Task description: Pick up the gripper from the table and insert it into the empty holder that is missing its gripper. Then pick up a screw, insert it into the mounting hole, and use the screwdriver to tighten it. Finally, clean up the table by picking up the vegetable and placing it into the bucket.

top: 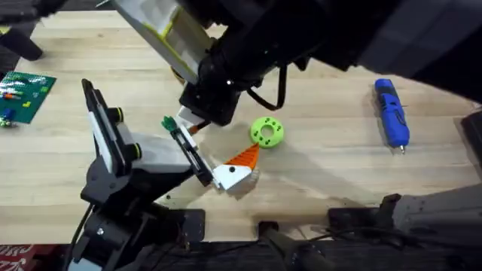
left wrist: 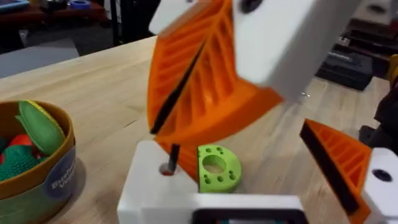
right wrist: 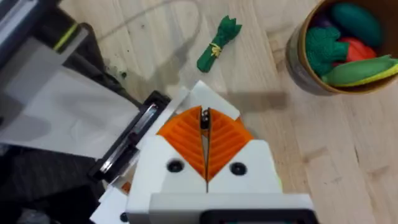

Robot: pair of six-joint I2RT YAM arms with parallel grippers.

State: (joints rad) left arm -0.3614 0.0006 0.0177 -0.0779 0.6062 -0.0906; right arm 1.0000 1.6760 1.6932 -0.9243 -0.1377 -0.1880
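Screw pinched in my right gripper w/ pads shut; left gripper spread wide. Green disc beside orange gripper finger, screwdriver well off.

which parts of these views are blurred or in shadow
Overhead: the right arm rises close under the camera, large, dark and blurred, shading the table below it; the screwdriver lies sharp in light. Left wrist: the orange-ribbed right tool looms soft and out of focus, while the green disc is crisper. Right wrist: the bucket casts a shadow on the wood.
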